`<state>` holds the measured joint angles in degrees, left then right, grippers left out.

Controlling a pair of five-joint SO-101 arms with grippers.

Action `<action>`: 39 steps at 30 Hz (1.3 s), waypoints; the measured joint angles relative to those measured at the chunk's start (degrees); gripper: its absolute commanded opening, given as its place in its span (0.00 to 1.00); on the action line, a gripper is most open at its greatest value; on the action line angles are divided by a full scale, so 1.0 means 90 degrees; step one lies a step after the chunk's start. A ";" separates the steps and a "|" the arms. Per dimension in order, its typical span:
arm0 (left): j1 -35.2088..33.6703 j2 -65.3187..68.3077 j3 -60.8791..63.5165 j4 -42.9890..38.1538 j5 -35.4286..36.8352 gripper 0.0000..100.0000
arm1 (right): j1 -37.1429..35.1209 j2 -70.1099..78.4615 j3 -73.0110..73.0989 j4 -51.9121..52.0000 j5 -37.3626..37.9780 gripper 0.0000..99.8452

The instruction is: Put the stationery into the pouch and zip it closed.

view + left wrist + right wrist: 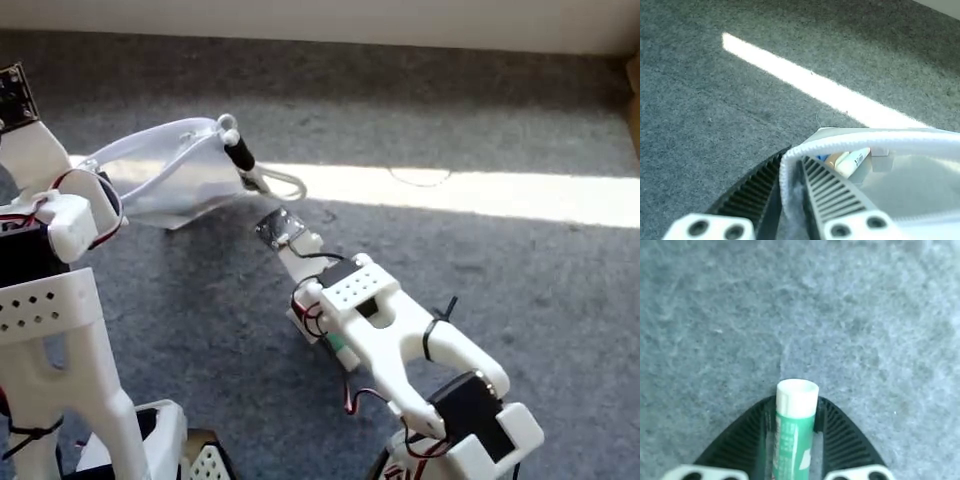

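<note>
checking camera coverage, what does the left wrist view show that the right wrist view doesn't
Left wrist view, not the right: the left gripper shut on the white zipper edge of the pouch, a few stationery pieces already inside it, and a sunlit strip across the floor.
Right wrist view, not the left: the right gripper shut on a green stick with a white cap.
Both: the grey carpet underneath.

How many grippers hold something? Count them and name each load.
2. The left gripper clamps the rim of the translucent white plastic pouch; the right gripper grips the green-and-white cylindrical glue stick over the grey carpet.
</note>
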<state>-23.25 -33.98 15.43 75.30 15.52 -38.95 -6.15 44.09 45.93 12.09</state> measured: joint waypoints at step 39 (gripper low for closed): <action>0.1631 -0.0088 0.0176 -0.0186 -0.0274 0.01 | -0.0039 -0.7424 0.1651 -0.2022 -0.0879 0.01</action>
<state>-8.57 -34.77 17.01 73.63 13.05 -39.30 -72.97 58.95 27.74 4.18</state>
